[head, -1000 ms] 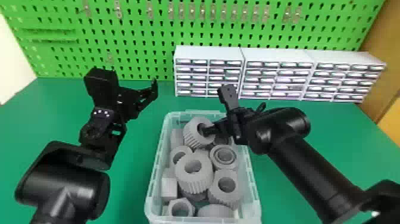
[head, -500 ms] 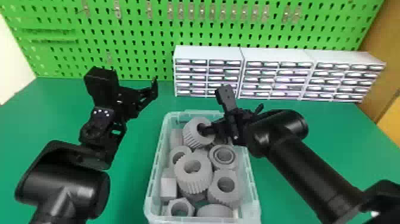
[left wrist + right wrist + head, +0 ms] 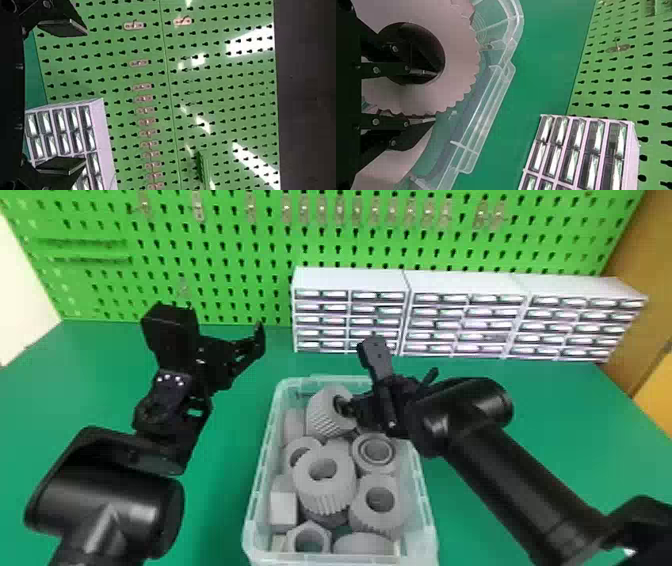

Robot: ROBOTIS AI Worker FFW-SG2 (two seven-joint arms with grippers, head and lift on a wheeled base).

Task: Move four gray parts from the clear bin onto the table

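My right gripper [image 3: 349, 406] is at the back of the clear bin [image 3: 431, 515], over its right part. In the right wrist view, one finger of my right gripper [image 3: 435, 96] is inside the hole of a gray toothed part [image 3: 461, 59] and the other lies along its outer teeth, shut on the wall. This toothed part [image 3: 320, 417] sits tilted among several other gray parts, including a large toothed ring [image 3: 325, 482] and a hex piece [image 3: 309, 538]. Left of the bin, above the table, my left gripper [image 3: 240, 357] is parked; its fingers stand wide apart around nothing [image 3: 84, 97].
White drawer cabinets [image 3: 350, 280] stand behind the bin along a green pegboard [image 3: 225, 255]. Green table surface [image 3: 220, 490] lies between the left arm and the bin. My right forearm [image 3: 520, 485] crosses over the table on the right.
The right gripper has tilted and shifted very slightly to the left, its finger staying in the toothed part's hole. The left arm has kept still.
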